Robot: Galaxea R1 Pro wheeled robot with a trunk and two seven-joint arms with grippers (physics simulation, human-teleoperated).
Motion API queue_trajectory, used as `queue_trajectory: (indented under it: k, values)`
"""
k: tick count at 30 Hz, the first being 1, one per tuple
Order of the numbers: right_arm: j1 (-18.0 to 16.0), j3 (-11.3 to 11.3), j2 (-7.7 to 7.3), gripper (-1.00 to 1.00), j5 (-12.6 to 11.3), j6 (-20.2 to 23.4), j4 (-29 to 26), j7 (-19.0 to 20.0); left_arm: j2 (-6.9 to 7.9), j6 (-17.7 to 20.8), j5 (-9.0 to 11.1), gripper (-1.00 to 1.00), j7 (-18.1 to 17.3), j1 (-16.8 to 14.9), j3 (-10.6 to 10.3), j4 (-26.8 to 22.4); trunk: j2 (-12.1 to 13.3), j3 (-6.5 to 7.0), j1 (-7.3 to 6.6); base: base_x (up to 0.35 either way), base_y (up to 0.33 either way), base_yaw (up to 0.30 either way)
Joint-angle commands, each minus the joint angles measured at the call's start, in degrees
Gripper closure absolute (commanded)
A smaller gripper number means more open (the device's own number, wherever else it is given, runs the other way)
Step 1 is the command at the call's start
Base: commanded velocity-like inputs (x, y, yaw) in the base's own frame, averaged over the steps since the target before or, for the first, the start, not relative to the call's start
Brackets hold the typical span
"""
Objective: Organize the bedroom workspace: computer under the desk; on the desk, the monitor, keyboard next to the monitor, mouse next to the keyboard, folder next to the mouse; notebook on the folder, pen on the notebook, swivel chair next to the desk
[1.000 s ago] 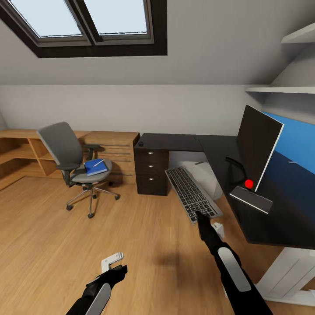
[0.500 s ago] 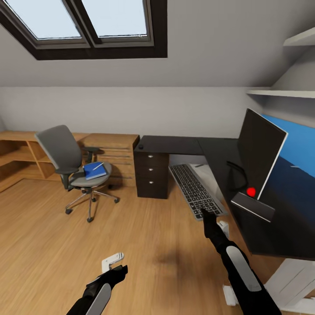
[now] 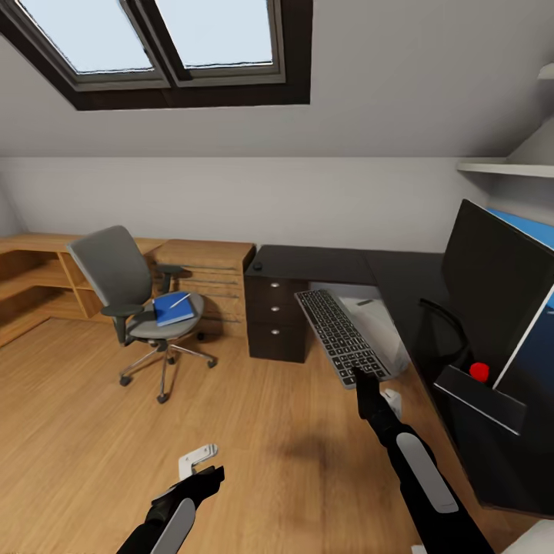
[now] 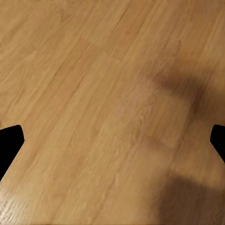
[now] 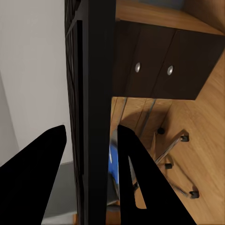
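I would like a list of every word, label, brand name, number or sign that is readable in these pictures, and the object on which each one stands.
No text is readable in any view.
keyboard: the key legends are too small and blurred to read.
monitor: the screen is black; the red dot near its stand carries no writing.
folder: plain blue cover, no label visible.
desk drawers: only round knobs, no marks.

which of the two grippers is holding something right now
The right gripper: its fingers clamp the near end of the keyboard. The left gripper hangs open over bare wooden floor.
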Motion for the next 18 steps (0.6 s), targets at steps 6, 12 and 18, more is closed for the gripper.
queue_trajectory:
  k: [6,12,18]
  values:
    - [-0.02,-0.11,-0.16,1.0,-0.4,0.27,-0.09,-0.29,0.05,0.09,0.61,-1.0,0.46,-0.04,-0.12,-0.07,-0.03,0.13,0.01,0.207,0.0,0.077]
    - [-0.03,-0.16,-0.39,1.0,-0.4,0.47,-0.03,-0.27,0.05,0.09,0.64,-1.0,0.46,-0.04,-0.12,-0.07,-0.03,0.15,0.01,0.305,0.0,0.01]
    - [-0.05,-0.17,-0.37,1.0,-0.4,0.47,-0.02,-0.27,0.05,0.09,0.65,-1.0,0.46,-0.04,-0.12,-0.07,-0.03,0.15,0.01,0.317,0.001,0.002]
